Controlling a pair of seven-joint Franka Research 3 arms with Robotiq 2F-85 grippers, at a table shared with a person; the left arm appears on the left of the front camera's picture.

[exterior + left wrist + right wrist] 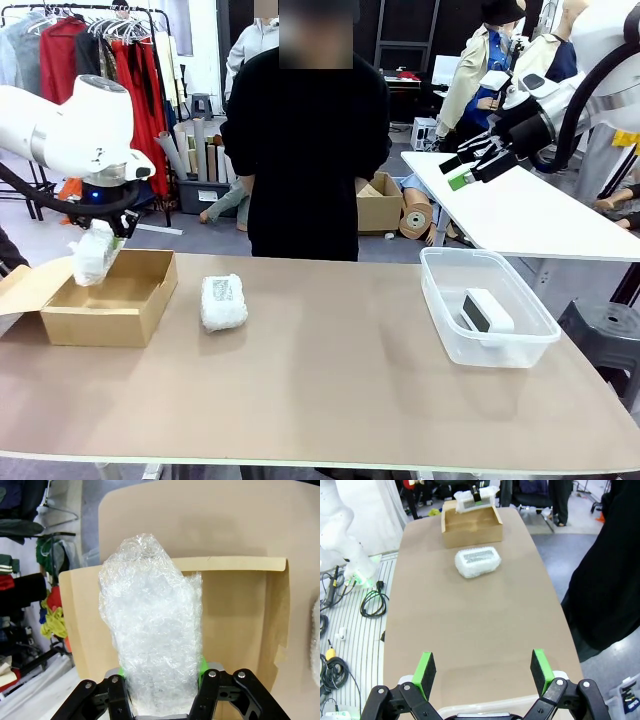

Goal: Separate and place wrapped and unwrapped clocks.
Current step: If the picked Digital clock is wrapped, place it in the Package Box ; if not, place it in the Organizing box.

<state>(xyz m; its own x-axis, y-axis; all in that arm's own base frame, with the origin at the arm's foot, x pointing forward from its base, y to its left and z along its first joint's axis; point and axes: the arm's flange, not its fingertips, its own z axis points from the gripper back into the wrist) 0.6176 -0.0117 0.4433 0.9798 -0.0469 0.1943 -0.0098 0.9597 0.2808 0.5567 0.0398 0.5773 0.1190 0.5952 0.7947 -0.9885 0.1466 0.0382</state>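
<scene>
Drop-off step: left hand (160,676) clamped on wrapped clock (150,620) just above cardboard box (130,318). Second wrapped clock (223,302) beside box, bare clock (485,310) well apart. Right hand (468,168) wide, empty. Next: lower into box, release.

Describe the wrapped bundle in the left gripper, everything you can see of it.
The bundle is a lumpy, hand-sized shape in white translucent bubble wrap, crinkled all over, with its contents hidden. The left gripper clamps its upper end, so it juts out along the fingers. In the front view it hangs over the open cardboard box on the robot's left. Whether it touches the box I cannot tell.
</scene>
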